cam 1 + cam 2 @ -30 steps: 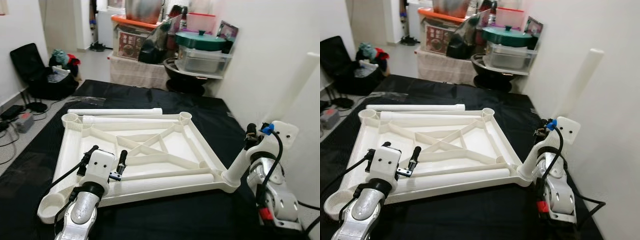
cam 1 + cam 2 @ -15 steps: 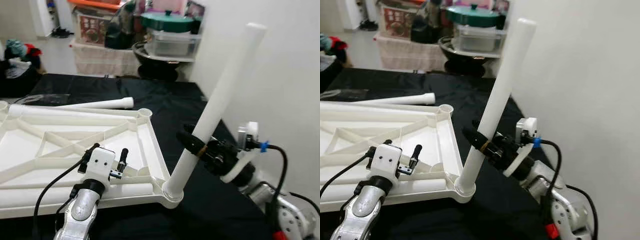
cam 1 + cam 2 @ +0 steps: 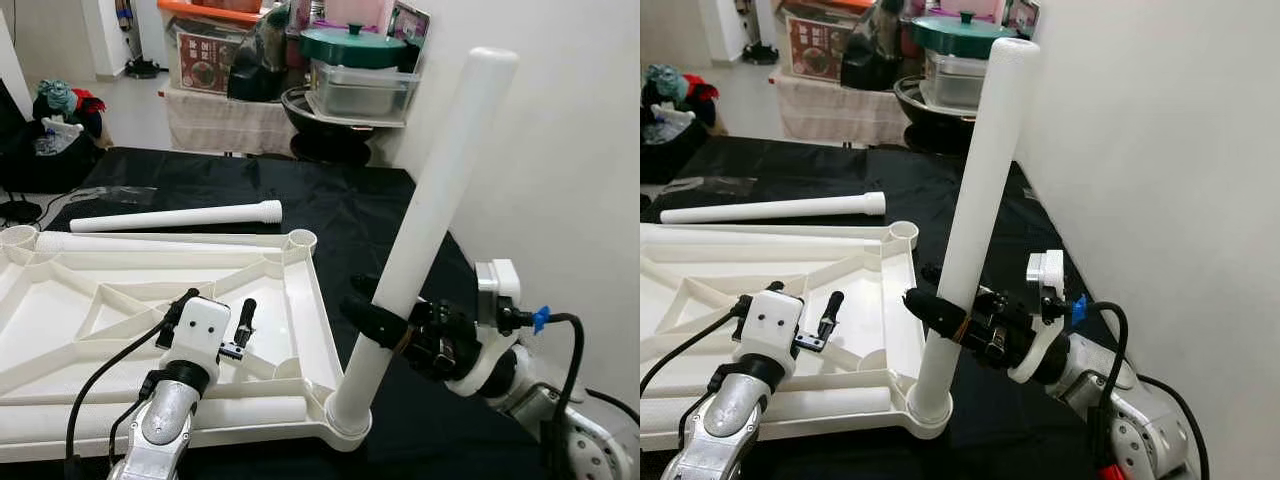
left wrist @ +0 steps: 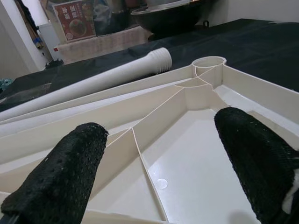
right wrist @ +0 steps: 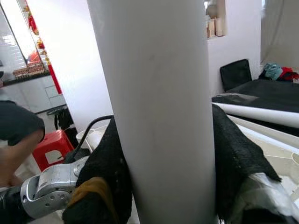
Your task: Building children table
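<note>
1. Item under assembly: an upturned white plastic table top (image 3: 150, 310), ribbed on its underside, with a round leg socket at each corner. It lies flat on a black cloth (image 3: 340, 205) spread over a work table.

2. One white table leg (image 3: 425, 225) stands in the near right corner socket (image 3: 348, 425), at about 5 o'clock from the top's centre. It leans slightly from vertical, its upper end tipped toward 1 o'clock.

3. The right gripper (image 3: 385, 322) is clamped on this leg low down, just above the socket. In the right wrist view both black fingers (image 5: 236, 154) press against the tube's sides.

4. Risk: the lean suggests that the leg may not be fully seated. If released now, it could topple. Sideways force could lever the thin socket wall or lift that corner.

5. Risk: the tube is smooth and the grip sits low. A twist or push could let the fingers slip, judging by the surface.

6. The left gripper (image 3: 212, 315) hovers over the top's ribbed middle. Its fingers (image 4: 65, 168) are spread wide and hold nothing. It does not steady the top, so the top could slide on the cloth.

7. A second leg (image 3: 175, 215) lies loose on the cloth just beyond the far edge, at 12 o'clock.

8. Stacked household containers (image 3: 365, 80) stand beyond the cloth.
</note>
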`<state>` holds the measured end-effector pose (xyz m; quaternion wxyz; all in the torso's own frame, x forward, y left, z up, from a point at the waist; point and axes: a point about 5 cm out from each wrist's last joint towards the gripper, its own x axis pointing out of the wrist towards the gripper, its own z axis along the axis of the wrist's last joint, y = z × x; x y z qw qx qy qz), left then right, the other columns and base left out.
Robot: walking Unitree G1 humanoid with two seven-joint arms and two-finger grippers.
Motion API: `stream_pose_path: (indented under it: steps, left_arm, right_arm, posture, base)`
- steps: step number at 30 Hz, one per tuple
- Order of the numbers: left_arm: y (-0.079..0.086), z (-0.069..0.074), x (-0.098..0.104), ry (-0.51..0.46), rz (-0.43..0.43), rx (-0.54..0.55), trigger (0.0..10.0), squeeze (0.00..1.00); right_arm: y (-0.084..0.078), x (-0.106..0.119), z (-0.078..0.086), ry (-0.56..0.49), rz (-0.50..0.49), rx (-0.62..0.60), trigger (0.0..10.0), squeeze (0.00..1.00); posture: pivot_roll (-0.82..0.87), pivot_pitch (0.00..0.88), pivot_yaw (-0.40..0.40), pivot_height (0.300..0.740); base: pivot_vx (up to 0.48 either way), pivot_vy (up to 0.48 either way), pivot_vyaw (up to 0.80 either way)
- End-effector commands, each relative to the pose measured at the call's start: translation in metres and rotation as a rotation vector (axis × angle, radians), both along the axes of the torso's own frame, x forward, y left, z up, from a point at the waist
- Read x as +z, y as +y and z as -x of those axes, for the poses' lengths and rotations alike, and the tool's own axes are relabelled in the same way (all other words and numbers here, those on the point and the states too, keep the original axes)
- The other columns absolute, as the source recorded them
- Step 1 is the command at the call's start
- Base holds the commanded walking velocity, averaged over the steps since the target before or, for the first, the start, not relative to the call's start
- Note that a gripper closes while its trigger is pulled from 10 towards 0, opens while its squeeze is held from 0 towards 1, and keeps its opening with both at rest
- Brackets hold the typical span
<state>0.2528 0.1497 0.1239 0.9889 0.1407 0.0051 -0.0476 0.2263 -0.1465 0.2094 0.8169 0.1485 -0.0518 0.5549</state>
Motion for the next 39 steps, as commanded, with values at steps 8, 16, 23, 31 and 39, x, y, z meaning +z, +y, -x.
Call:
stream_pose_path:
  steps: [8,16,23,31,39]
  left_arm:
    - [-0.009,0.005,-0.003,0.013,0.009,-0.019,10.0,0.00]
    - [-0.007,0.005,-0.004,0.014,0.005,-0.020,10.0,0.00]
    - [-0.004,0.001,-0.002,0.011,0.002,-0.021,10.0,0.00]
    - [-0.004,0.000,-0.001,0.009,0.002,-0.024,10.0,0.00]
    - [-0.004,0.000,-0.001,0.006,0.004,-0.018,10.0,0.00]
  right_arm:
    - [-0.006,-0.002,0.011,0.063,-0.041,0.086,10.0,0.00]
    - [-0.009,-0.002,0.010,0.055,-0.061,0.088,10.0,0.91]
    - [-0.006,0.000,0.004,0.018,-0.042,0.051,10.0,0.49]
    - [-0.004,0.004,0.005,-0.041,0.001,0.097,10.0,0.00]
    - [-0.004,0.012,0.000,-0.073,-0.009,0.131,0.0,0.00]
  posture:
    - [0.04,0.000,-0.094,0.740]
    - [0.05,0.000,-0.090,0.740]
    - [0.05,0.000,-0.092,0.740]
    - [0.05,0.000,-0.096,0.740]
    - [0.06,0.000,-0.104,0.740]
  base:
    - [0.000,0.000,0.00]
    - [0.000,0.000,0.00]
    - [0.000,0.000,0.00]
    - [0.000,0.000,0.00]
    - [0.000,0.000,0.00]
